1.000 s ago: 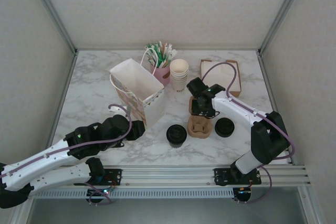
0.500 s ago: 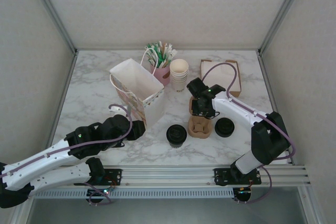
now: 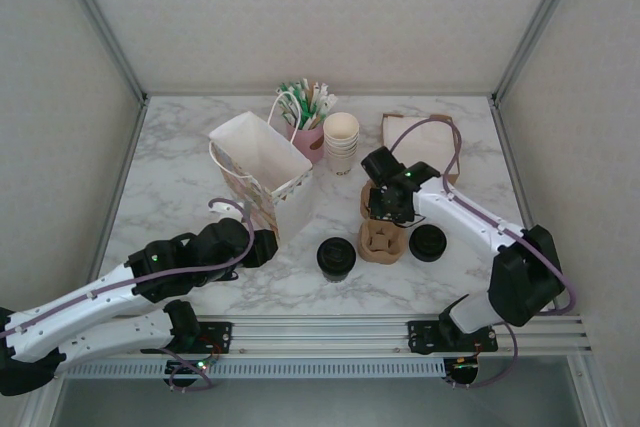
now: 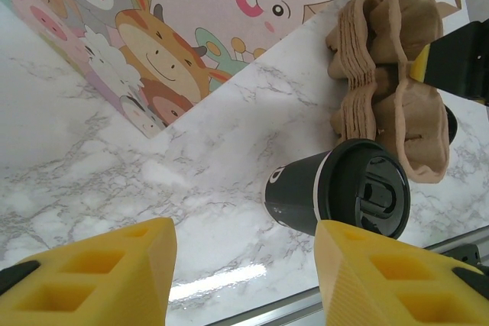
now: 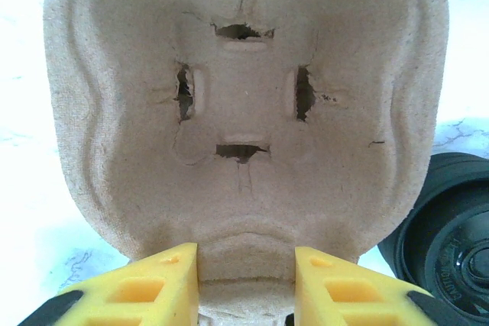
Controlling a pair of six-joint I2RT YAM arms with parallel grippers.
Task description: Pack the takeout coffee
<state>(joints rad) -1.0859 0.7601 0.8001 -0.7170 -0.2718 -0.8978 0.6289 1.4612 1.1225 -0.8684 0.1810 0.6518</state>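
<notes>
Sitting upright near the middle of the worktop's (image 3: 180, 187) front edge: the takeout coffee (image 3: 336, 258), a dark cup with its black lid on and nothing touching it. The pulp carrier stack (image 3: 382, 240) is standing just right of it. The right gripper (image 5: 246, 265) is straddling the top carrier's rim; can't tell if it's pinching, likely aiming to peel one off for the cup. The left gripper (image 4: 243, 242) is hovering well up with jaws apart and empty, beside the open paper bag (image 3: 262, 172), probably placed to steady it.

Takeout coffee (image 3: 336, 258), dark, black-lidded, standing upright
</notes>
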